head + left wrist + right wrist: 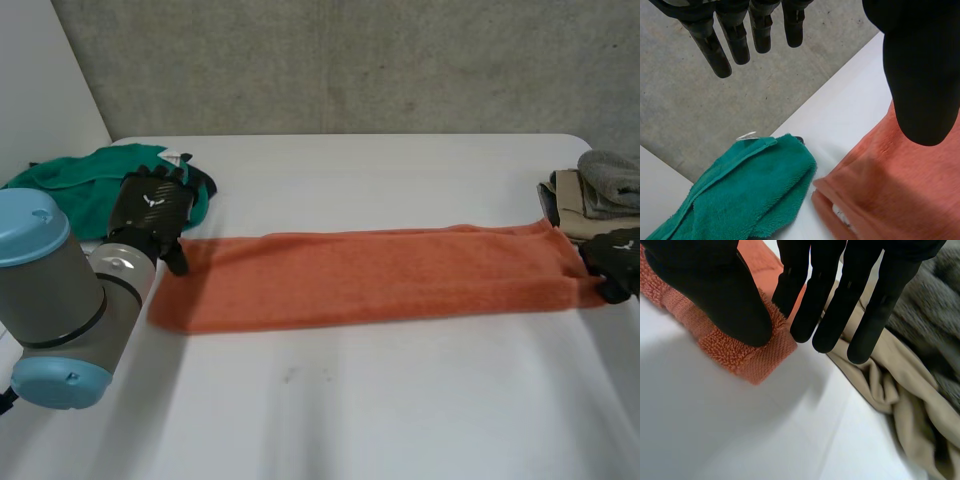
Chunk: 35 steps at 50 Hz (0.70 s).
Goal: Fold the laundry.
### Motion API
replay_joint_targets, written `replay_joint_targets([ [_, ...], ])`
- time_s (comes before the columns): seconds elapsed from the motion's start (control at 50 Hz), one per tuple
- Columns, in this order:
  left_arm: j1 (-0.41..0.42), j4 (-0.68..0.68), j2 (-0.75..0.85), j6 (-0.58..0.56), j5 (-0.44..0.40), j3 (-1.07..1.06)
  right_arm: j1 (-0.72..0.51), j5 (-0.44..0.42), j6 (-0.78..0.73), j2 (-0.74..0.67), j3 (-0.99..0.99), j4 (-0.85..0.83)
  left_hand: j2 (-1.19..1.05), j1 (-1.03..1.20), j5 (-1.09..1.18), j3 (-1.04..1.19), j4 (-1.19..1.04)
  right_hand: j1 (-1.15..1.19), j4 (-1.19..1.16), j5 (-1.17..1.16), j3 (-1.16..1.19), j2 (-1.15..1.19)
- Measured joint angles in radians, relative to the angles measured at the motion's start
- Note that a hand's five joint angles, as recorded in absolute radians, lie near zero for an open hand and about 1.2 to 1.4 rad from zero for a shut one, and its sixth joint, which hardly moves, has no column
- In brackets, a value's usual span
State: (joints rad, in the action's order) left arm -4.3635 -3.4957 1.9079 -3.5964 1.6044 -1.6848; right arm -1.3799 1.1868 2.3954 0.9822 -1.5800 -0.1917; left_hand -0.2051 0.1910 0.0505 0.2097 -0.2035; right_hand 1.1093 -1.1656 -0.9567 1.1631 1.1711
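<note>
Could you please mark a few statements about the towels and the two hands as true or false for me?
1. The orange towel lies stretched out across the table. True.
2. The green towel lies at the orange towel's right end. False: it lies by the left end, next to the left hand.
3. The right hand pinches a corner of the orange towel between thumb and fingers. True.
4. The left hand is curled round the green towel. False: its fingers are straight and hold nothing.
5. A beige cloth and a grey cloth lie piled beside the right hand. True.
</note>
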Motion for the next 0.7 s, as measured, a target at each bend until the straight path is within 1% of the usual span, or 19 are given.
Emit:
replay_joint_targets([
  [0.08,-0.002,0.001,0.002,0.004,0.002,0.002,0.046,0.030,-0.012,0.002,0.005,0.002,0.000,0.000,0.000,0.000,0.000,0.000,-0.030,-0.006,0.024,0.008],
  [0.1,-0.001,0.001,0.001,0.005,0.002,0.003,0.076,0.042,-0.022,0.017,-0.001,0.005,0.000,0.000,0.000,0.000,0.000,0.000,-0.030,-0.006,0.024,0.008],
  [0.16,0.000,0.001,0.000,0.005,0.002,0.005,0.114,0.054,-0.041,0.044,-0.010,0.009,0.000,0.000,0.000,0.000,0.000,0.000,-0.030,-0.006,0.024,0.008],
  [0.2,0.000,0.001,-0.001,0.005,0.002,0.011,0.168,0.067,-0.089,0.083,-0.021,0.014,0.000,0.000,0.000,0.000,0.000,0.000,-0.030,-0.006,0.024,0.008],
  [0.3,0.003,0.002,0.002,0.003,0.001,0.030,0.244,0.087,-0.206,0.120,-0.029,0.019,0.000,0.000,0.000,0.000,0.000,0.000,-0.031,-0.006,0.024,0.008],
  [0.36,0.010,0.003,0.011,0.003,0.002,0.043,0.266,0.100,-0.262,0.128,-0.030,0.020,0.000,0.000,0.000,0.000,0.000,0.000,-0.031,-0.006,0.024,0.008],
  [0.42,0.024,0.004,0.026,0.004,0.004,0.055,0.272,0.132,-0.301,0.137,-0.021,0.020,0.000,0.000,0.000,0.000,0.000,0.000,-0.031,-0.006,0.024,0.008],
  [0.44,0.028,0.005,0.029,0.005,0.005,0.056,0.266,0.155,-0.312,0.144,-0.013,0.020,0.000,0.000,0.000,0.000,0.000,0.000,-0.031,-0.006,0.024,0.008],
  [0.5,0.041,0.007,0.034,0.006,0.008,0.052,0.227,0.198,-0.317,0.163,0.005,0.019,0.000,0.000,0.000,0.000,0.000,0.000,-0.031,-0.021,0.024,0.008],
  [0.56,0.048,0.010,0.026,0.006,0.010,0.036,0.124,0.224,-0.311,0.188,0.021,0.011,0.000,0.000,0.000,0.000,0.000,0.000,-0.031,-0.022,0.024,0.008],
  [0.58,0.048,0.011,0.014,0.006,0.011,0.024,0.057,0.229,-0.306,0.199,0.027,0.004,0.000,0.000,0.000,0.000,0.000,0.000,-0.032,-0.022,0.024,0.010],
  [0.6,0.048,0.012,0.008,0.006,0.011,0.019,0.021,0.231,-0.304,0.205,0.029,0.000,0.000,0.000,0.000,0.000,0.000,0.000,-0.032,-0.022,0.024,0.011],
  [0.7,0.025,0.013,-0.064,0.007,0.008,-0.036,-0.282,0.224,-0.292,0.226,0.030,-0.068,0.000,0.000,0.000,0.000,0.000,0.000,-0.033,-0.022,0.024,0.011],
])
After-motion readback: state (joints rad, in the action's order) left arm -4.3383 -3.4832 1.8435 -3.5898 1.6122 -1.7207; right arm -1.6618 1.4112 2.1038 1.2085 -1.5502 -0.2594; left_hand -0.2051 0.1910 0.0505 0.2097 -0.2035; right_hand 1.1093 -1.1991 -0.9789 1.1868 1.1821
